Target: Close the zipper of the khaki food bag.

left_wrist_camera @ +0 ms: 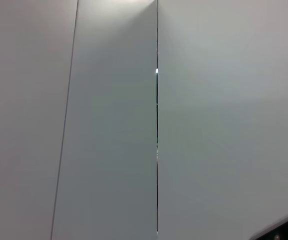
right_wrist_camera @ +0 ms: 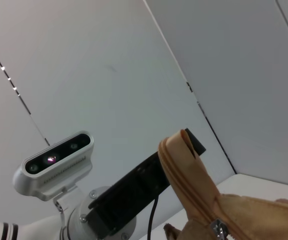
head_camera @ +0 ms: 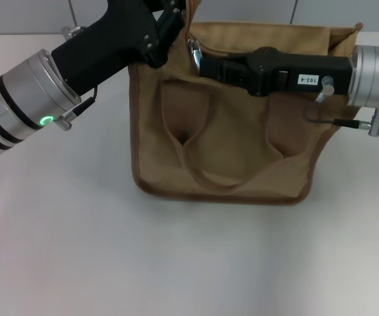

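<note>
Zipper (right_wrist_camera: 196, 195) still looks mostly open: in the right wrist view the metal pull (right_wrist_camera: 218, 229) sits close to the raised tab end of the tape, teeth beyond it apparently still apart.

Khaki food bag (head_camera: 222, 145) stands upright on the white surface (head_camera: 110, 263), centre-far, strap handles facing near.

Left end effector (head_camera: 169, 26) is at the bag's far-left top corner and holds the tape end up; its fingers look clamped on the fabric.

Right end effector (head_camera: 196, 56) reaches in from the right along the bag top, tip at the silver pull. Cannot tell how far open it is.

Next move, my read: right gripper opens and backs off to the right, left keeping the tape taut.

Readable text: white sticker on the right arm, "103-4".
</note>
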`<state>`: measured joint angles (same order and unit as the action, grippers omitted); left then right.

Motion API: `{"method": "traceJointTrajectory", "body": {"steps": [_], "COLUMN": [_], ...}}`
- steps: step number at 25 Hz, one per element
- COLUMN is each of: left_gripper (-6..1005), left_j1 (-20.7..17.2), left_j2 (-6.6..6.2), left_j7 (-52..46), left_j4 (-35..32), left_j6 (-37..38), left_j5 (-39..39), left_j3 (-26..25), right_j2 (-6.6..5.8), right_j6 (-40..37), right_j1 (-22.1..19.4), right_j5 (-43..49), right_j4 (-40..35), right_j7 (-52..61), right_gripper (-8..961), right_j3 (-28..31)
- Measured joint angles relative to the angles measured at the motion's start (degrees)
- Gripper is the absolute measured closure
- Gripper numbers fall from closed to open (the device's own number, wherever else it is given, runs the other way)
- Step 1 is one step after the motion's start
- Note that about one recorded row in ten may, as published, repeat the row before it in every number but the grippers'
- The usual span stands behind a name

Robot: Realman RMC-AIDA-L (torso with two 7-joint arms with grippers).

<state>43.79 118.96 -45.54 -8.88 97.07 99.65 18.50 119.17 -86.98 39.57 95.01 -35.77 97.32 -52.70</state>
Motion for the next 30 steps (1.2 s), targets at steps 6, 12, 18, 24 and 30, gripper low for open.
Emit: {"method": "traceJointTrajectory", "body": {"steps": [6,12,18,24,30], "left_gripper": [943,941,940,939,937], "left_j1": [-0.5,-2.3,-4.0,-4.3,-3.8], "left_j2": [-0.09,-0.40,-0.54,-0.44,-0.30], "left_j7": [-0.4,-1.4,-2.8,-2.8,-2.8], "left_j4": [0.0,-0.8,-2.9,-2.9,-2.6], "left_j6": [0.3,1.2,1.9,1.9,1.9], "left_j5": [-0.2,-2.6,-4.1,-4.2,-4.1], "left_j3": [-0.2,-0.3,-0.3,0.0,0.2], "right_j2": [0.00,-0.25,-1.43,-1.76,-1.01], "right_j6": [0.5,1.4,-1.8,-9.8,-9.9], "right_j1": [0.5,-5.1,-15.9,-16.9,-9.8], "right_j5": [0.1,2.3,2.9,2.2,3.2], "right_j4": [-0.1,-6.6,-16.2,-15.9,-9.1], "right_j7": [0.3,4.2,7.5,5.2,1.4], "right_gripper": [951,953,954,910,865], "right_j3": [-0.1,1.1,9.6,14.1,13.1]}}
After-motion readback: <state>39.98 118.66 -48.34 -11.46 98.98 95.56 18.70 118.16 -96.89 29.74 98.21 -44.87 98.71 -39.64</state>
